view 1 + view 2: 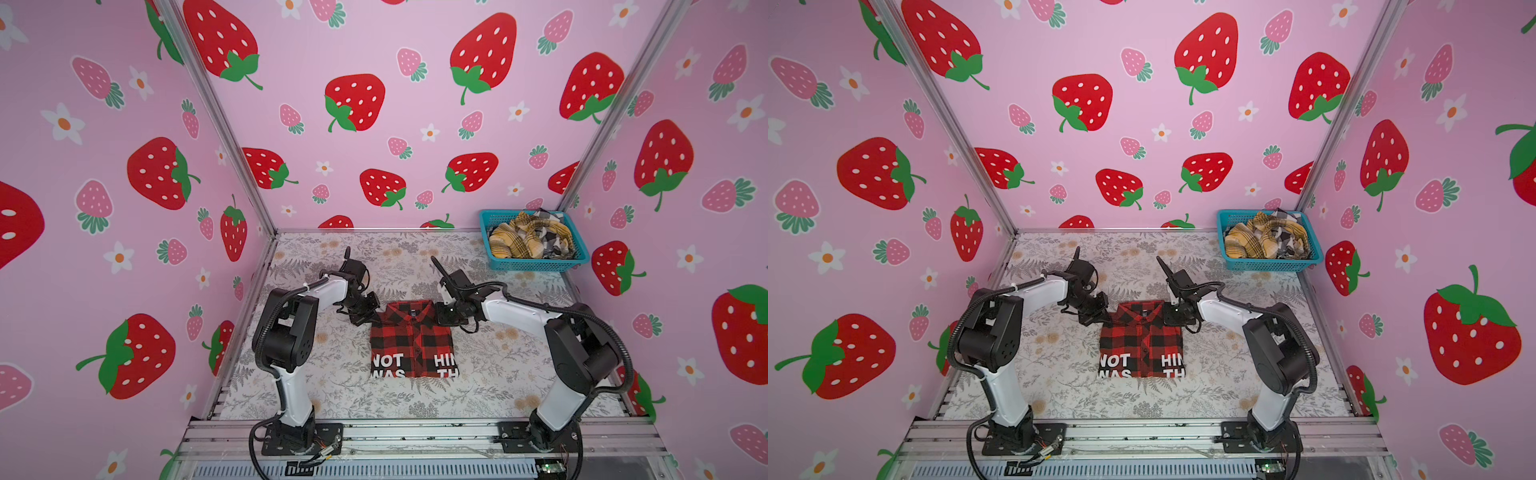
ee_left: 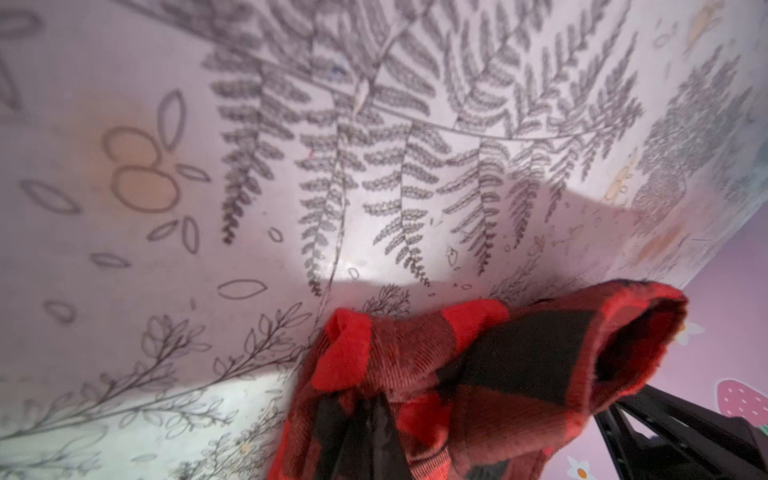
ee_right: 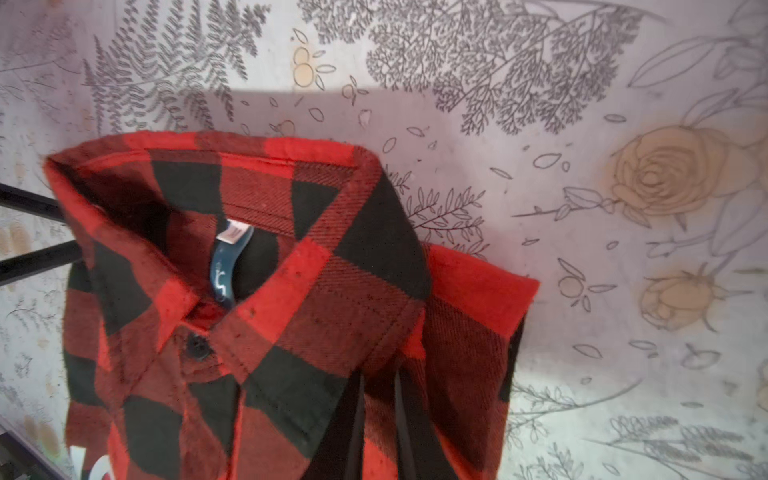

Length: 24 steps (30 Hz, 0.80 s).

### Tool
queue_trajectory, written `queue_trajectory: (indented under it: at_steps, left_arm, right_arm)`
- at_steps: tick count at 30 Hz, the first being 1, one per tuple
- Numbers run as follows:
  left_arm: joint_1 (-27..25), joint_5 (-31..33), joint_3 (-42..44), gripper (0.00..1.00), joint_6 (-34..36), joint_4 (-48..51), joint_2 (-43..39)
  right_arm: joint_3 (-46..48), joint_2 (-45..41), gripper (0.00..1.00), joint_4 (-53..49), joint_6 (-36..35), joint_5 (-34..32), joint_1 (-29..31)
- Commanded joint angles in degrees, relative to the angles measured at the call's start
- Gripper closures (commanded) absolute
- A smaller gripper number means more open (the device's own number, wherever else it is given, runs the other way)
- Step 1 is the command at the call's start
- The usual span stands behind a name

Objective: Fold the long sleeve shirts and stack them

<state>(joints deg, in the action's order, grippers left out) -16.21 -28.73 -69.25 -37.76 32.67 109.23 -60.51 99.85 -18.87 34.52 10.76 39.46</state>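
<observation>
On the red shirt [image 1: 411, 338] the white lettering [image 1: 388, 360] was broken off at the folds and the near hem, so only fragments could be read. In both top views the tips of the left gripper [image 1: 366, 319] and the right gripper [image 1: 448, 316] were lost against the shirt's shoulders. In the right wrist view the collar label [image 3: 227, 266] was too blurred to read, and the shirt ran off the picture's edge. In the basket [image 1: 536, 264] the black-and-white shirt [image 1: 555, 239] lay mostly buried behind the yellow shirt [image 1: 513, 243]. How many shirts were heaped there could not be told.
</observation>
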Motion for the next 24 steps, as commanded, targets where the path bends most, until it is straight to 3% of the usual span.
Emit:
queue_trajectory:
  at_steps: [1,10,24]
  left_arm:
    - [0.1,-1.1,0.1,1.0,-0.4,-1.2,0.2]
    - [0.1,-2.6,-0.2,0.97,-0.8,-1.5,-2.2]
    - [0.2,-1.8,1.6,0.91,-0.4,4.1,-16.5]
  right_arm:
    - [2.1,0.9,0.83,1.8,-0.7,-0.9,-0.4]
    - [1.3,-0.2,0.83,1.8,-1.3,-1.1,-0.4]
    - [-0.5,-11.0,0.77,-3.3,0.7,-3.9,5.7]
